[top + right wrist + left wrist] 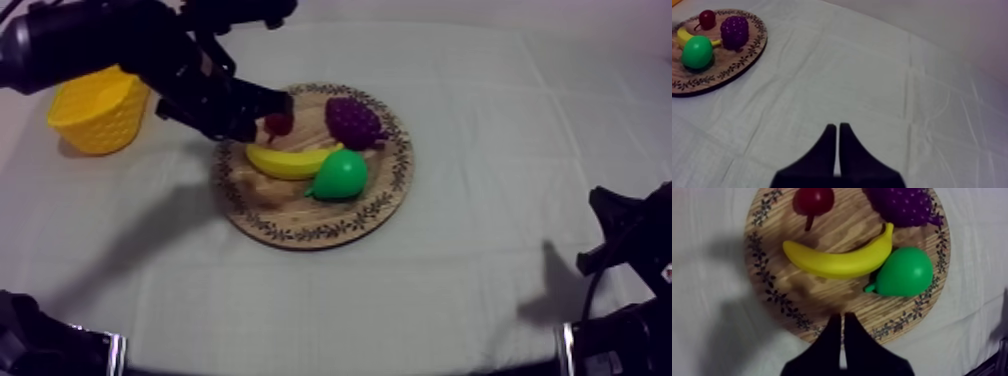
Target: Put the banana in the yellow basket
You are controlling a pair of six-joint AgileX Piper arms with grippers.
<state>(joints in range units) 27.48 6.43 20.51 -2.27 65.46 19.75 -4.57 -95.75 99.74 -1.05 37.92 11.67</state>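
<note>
Left gripper: clenched on nothing, above wooden board rim; right gripper: clenched, above bare cloth; banana lies on board beside pear; yellow basket well apart

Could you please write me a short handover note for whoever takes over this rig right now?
Left tool: shut on nothing, hovering over the rim of the wooden board, close to the banana.
Right tool: shut on nothing, low over bare cloth, away from the board.
Things: the banana lies on the board beside the pear, with the small red fruit and the grapes behind it. The yellow basket stands on the cloth at my left.
Done: nothing yet; the banana is not grasped.
Left: open the left tool, grip the banana, carry it to the basket, release.
</note>
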